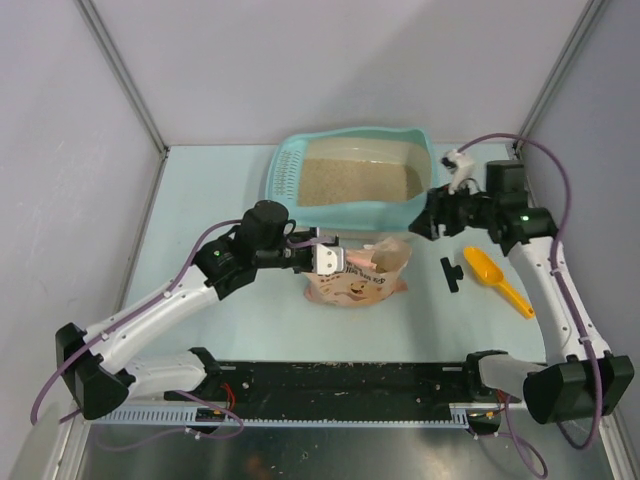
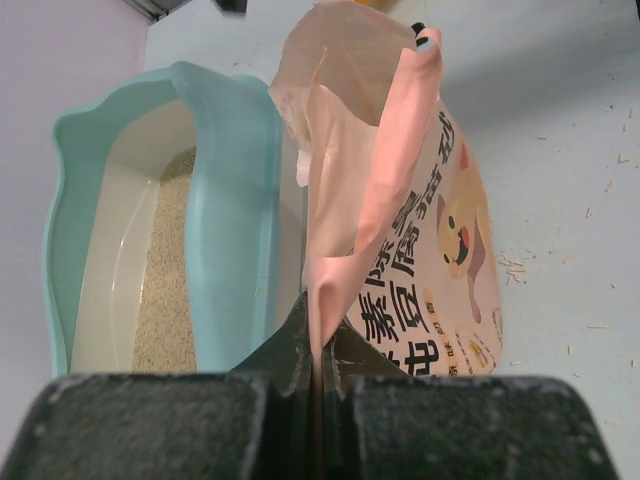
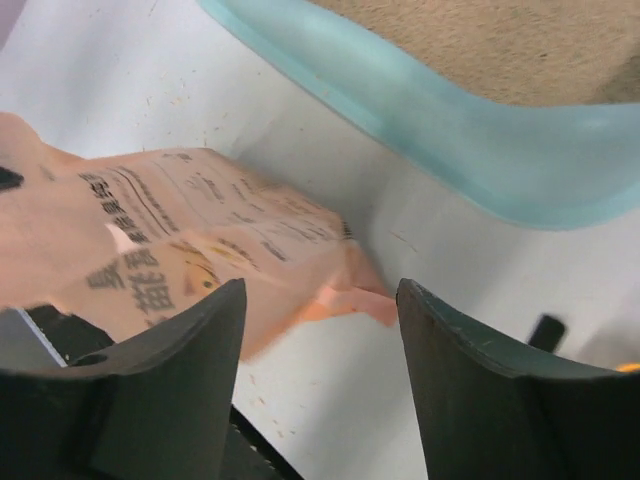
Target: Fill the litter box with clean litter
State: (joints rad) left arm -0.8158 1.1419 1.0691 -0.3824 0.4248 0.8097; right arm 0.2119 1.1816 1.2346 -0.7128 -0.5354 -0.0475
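Note:
The light teal litter box [image 1: 430,165] stands at the back of the table, with beige clean litter [image 1: 355,180] spread over its floor; both also show in the left wrist view, the box [image 2: 225,200] and the litter [image 2: 165,300]. The pink bag [image 1: 365,280] lies on the table in front of the box. My left gripper [image 1: 322,258] is shut on the bag's edge [image 2: 325,290]. My right gripper [image 1: 428,222] is open and empty, above the table by the box's near right corner; the bag's corner [image 3: 350,295] lies below its fingers.
An orange scoop [image 1: 495,278] lies on the table to the right, under my right arm. A small black piece [image 1: 449,271] lies beside it. Grains of litter are scattered on the table around the bag [image 2: 515,265].

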